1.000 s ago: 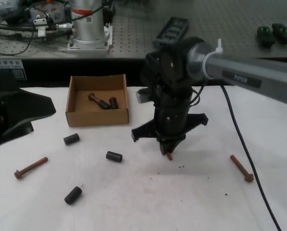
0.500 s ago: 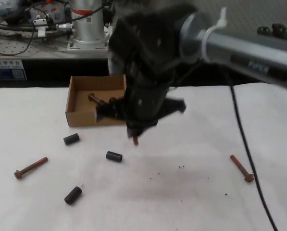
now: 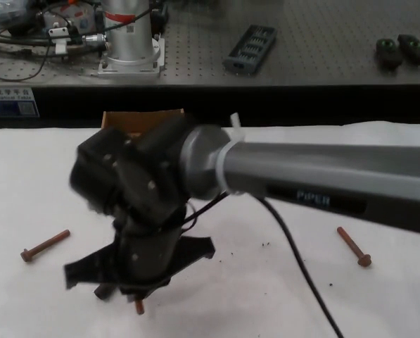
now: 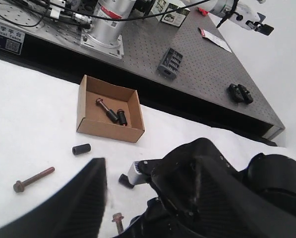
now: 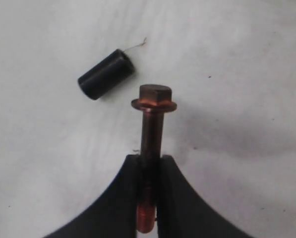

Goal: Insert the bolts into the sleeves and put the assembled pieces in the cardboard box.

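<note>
**Right hand**: closed narrow on the threaded end of a bolt. The bolt's head points away from the hand, low over the white surface.

**Sleeve**: on its side just past the bolt's head and off to one side. It is apart from the bolt and not in line with the shank.

**Cardboard box**: well beyond the hand. It holds two assembled pieces.

**Loose bolt**: flat on the surface, out to one side of the hand.

**Second loose bolt**: well off to the other side.

**Step, as judged:** insertion. The bolt is gripped and the sleeve is not yet entered.

**Next move, as judged:** the threaded tip sits inside the grip, so the sleeve probably needs lifting and lining up with the shank, or the bolt needs regripping nearer its head.
</note>
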`<state>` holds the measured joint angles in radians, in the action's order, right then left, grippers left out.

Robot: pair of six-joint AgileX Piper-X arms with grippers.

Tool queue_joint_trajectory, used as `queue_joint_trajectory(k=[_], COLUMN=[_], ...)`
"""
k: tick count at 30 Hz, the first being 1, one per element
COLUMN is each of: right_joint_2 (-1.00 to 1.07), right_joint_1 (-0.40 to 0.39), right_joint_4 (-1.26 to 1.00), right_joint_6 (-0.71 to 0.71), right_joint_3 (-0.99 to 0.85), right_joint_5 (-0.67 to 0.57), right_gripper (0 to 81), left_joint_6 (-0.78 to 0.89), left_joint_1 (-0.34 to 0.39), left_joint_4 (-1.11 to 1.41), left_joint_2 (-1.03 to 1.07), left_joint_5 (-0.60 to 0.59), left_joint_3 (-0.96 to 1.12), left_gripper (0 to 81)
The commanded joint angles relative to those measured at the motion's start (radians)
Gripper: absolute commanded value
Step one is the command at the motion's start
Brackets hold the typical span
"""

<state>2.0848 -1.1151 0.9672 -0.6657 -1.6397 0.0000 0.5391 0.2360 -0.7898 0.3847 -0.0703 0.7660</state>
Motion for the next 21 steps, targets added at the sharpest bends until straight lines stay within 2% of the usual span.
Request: queue_joint_trajectory(k=[1,8,18,21], right_joint_2=[-0.025,-0.025,-0.025,-0.028], right_joint_1=[-0.010,0.005,0.013,0.013], right_joint_4=[-0.014,-0.023,-0.071,-0.070], right_joint_6=[-0.015,-0.042,-0.223,-0.240], right_joint_3=[-0.001,-0.001,0.024,0.051], right_joint_5=[0.028,0.050,0.042,0.035], right_gripper=[4.3,4.3,4.3,4.3], left_joint_6=[-0.023,-0.002,0.030,0.039], left_joint_1=[-0.003,-0.003,-0.003,-0.003], left_joint_4=[0.001,-0.001,-0.001,-0.001], left_joint_2=[-0.006,-0.006,-0.006,-0.006], left_joint_5=[0.006,-0.025,-0.024,-0.032], left_joint_3=[0.008,0.008,0.008,0.008], left_gripper=[40.2,40.2,40.2,40.2])
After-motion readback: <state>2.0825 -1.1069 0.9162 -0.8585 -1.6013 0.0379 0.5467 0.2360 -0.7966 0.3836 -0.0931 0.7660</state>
